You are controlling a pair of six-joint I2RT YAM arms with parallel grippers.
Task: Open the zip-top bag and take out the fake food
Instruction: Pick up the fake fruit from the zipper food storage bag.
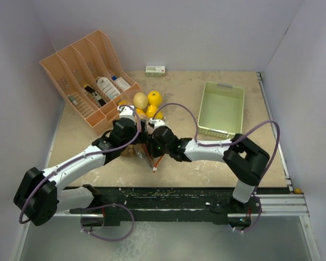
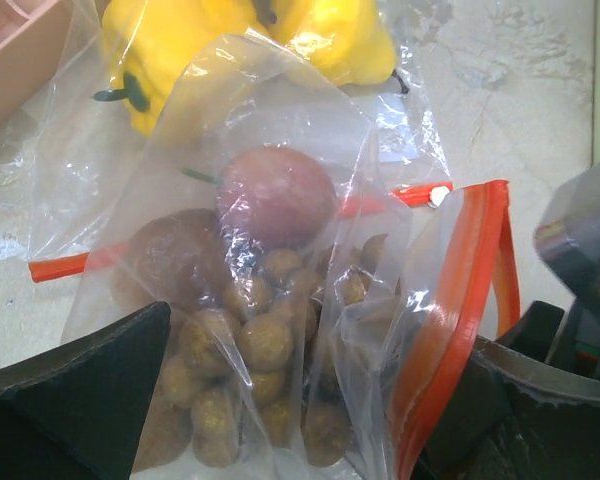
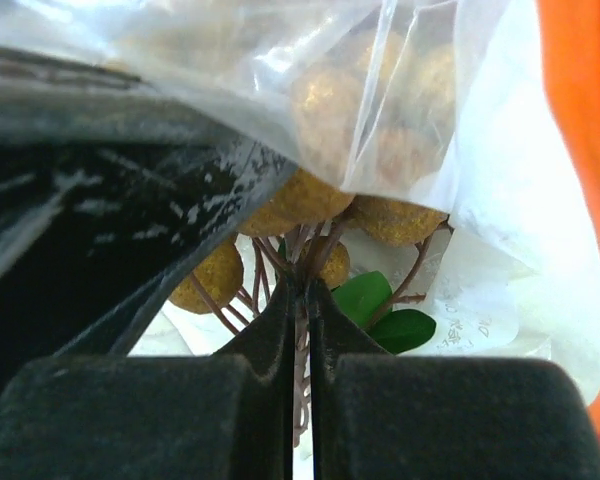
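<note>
The bag [image 2: 280, 110] is see-through, with an orange-red zip strip [image 2: 458, 300]. Inside it are a purple-red ball [image 2: 275, 195], a brown lump [image 2: 165, 262] and many small balls [image 2: 262, 340] that are yellow-brown with tiny speckles. Their stems [image 3: 302, 245] are brown and the leaves [image 3: 382, 310] are bright green. The peppers [image 2: 170, 45] are shiny yellow with dark green stalks. The right gripper [image 3: 298, 300] is black. The rack [image 1: 111, 51] is peach with a criss-cross pattern. The tray [image 1: 223, 109] is pale green. The table [image 1: 206, 173] is sandy with cloudy marks, maybe a marble look.
</note>
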